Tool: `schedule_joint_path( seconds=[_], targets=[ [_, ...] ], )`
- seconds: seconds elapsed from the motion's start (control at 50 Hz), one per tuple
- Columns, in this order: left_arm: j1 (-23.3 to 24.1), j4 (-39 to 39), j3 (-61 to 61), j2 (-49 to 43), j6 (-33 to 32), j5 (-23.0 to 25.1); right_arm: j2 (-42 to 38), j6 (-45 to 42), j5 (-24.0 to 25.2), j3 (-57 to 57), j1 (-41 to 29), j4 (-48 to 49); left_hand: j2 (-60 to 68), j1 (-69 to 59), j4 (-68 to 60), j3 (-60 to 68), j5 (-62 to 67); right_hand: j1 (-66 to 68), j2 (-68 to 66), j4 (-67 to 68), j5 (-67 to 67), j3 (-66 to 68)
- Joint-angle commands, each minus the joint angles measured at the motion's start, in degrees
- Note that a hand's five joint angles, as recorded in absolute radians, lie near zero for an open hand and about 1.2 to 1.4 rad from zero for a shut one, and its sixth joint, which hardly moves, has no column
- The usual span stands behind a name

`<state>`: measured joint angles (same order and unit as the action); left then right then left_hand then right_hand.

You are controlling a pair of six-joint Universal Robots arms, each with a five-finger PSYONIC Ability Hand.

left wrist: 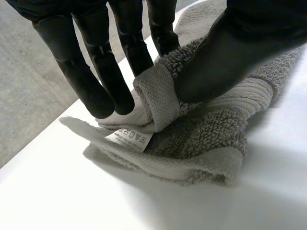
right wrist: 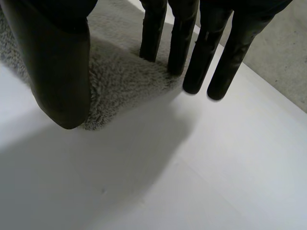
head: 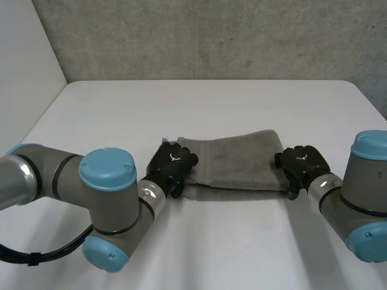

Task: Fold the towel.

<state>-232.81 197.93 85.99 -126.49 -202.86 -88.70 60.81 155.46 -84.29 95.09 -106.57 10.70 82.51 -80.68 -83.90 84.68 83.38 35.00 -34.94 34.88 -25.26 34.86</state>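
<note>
Towel (head: 236, 160) lies as a grey band across the frame's centre on the white counter (head: 211, 103), with the left hand (head: 172, 166) on its left end and the right hand (head: 302, 163) at its right end.

From the left wrist, the thumb and fingers pinch the rolled hem corner, just above the label (left wrist: 129, 136).

From the right wrist, the fingers are straight and the corner sits unclamped between them and the thumb. That hand should probably close on the corner first, then both lift evenly.

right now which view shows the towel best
Head view: the whole towel lies there as one long strip. The left wrist view gives one bunched corner with its label, pinched by the left robot hand; the right wrist view gives the other end at the right robot hand's fingertips.
</note>
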Motion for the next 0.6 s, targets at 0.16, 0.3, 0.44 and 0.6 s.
schedule_joint_path(
  seconds=[0.16, 0.3, 0.44, 0.6],
  targets=[
    [0.43, 0.0, 6.47, 4.05, -0.26, -1.13, 0.1, 3.71, 0.97, -0.26, -0.3, 1.69, -27.51, 25.68, 28.89, -29.68, -38.38, 45.0, -45.06, 45.12, -44.74, 45.14],
    [1.66, -0.08, 7.35, 6.59, -0.52, -2.88, 0.62, 2.57, 0.88, -2.88, -1.26, 1.17, -48.72, 46.89, 50.1, -50.89, -59.59, 45.0, -45.06, 45.12, -44.74, 45.14],
    [0.35, -0.08, 8.05, 11.86, -0.52, -6.83, 0.37, -0.06, 0.88, -9.38, -9.5, 0.37, -60.67, 58.84, 62.05, -62.84, -71.54, 45.0, -45.06, 45.12, -44.74, 45.14],
    [-6.16, 0.0, 10.07, 20.93, 0.36, -9.21, -5.79, -6.75, 2.03, -20.38, -21.13, -2.0, -62.71, 60.88, 64.09, -64.88, -73.58, 45.0, -45.06, 45.12, -44.74, 45.14]
  ],
)
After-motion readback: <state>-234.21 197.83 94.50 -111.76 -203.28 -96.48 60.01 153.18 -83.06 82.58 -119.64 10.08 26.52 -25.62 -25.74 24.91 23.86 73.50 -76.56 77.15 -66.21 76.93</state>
